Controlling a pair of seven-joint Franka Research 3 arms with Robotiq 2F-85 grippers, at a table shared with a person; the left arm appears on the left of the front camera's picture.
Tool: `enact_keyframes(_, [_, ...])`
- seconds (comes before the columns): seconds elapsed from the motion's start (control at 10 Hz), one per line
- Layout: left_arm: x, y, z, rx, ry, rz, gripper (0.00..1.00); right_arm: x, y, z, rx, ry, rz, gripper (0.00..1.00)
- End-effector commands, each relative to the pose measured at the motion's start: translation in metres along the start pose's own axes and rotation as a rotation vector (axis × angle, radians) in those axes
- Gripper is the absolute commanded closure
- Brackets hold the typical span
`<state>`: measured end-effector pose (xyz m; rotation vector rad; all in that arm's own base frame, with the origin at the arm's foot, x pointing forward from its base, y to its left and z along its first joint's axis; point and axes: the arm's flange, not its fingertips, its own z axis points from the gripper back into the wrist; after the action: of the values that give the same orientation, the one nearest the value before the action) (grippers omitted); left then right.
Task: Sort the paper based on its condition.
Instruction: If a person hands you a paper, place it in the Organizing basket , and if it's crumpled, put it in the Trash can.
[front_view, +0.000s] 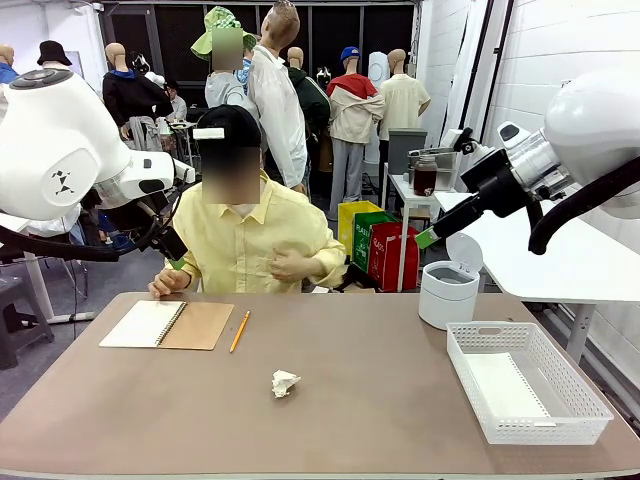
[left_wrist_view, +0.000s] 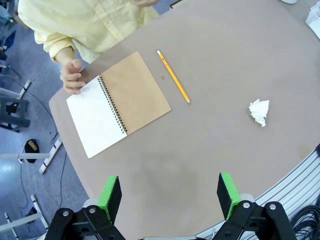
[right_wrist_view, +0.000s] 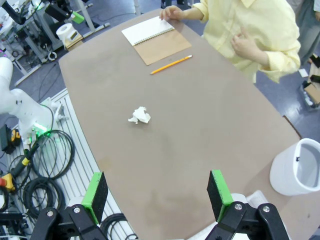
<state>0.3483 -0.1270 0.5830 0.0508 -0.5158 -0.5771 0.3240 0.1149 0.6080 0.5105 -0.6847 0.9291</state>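
Brown tabletop (front_view: 380, 350), with one crumpled paper wad (front_view: 285, 383) lying alone near its middle, a little toward the robot's edge. Both arms hang high above the table. The left gripper (left_wrist_view: 169, 187) and the right gripper (right_wrist_view: 157, 186) each have green-padded jaws spread wide, holding nothing. A white mesh basket (front_view: 548, 430) at the near right corner holds a flat sheet (front_view: 505, 385), and a small white bin (front_view: 447, 293) with its lid up stands just beyond it. At the far left edge a person's hand (left_wrist_view: 72, 77) touches an open notebook (left_wrist_view: 117, 102), with a pencil (left_wrist_view: 173, 76) beside it. The wad looks light and springy, so closing fingers may nudge it away, or pinch one loose fold and drop it. Both arms reaching for the middle could clash. Dropping the wad onto the flat sheet would likely be the wrong sort.
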Motion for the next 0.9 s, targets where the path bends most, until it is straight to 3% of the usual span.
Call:
enact_keyframes(0.0, [0.0,0.001,0.0,-0.001,-0.006,-0.002,0.0,0.011,0.003,-0.01,0.013,0.034,0.031,0.0])
enact_keyframes(0.4, [0.0,0.001,0.0,-0.001,-0.006,-0.002,0.0,0.045,0.021,-0.056,0.026,0.167,0.179,0.0])
enact_keyframes(0.8, [0.0,0.001,0.0,-0.001,-0.006,-0.002,0.0,0.054,0.045,-0.115,0.032,0.265,0.3,0.0])
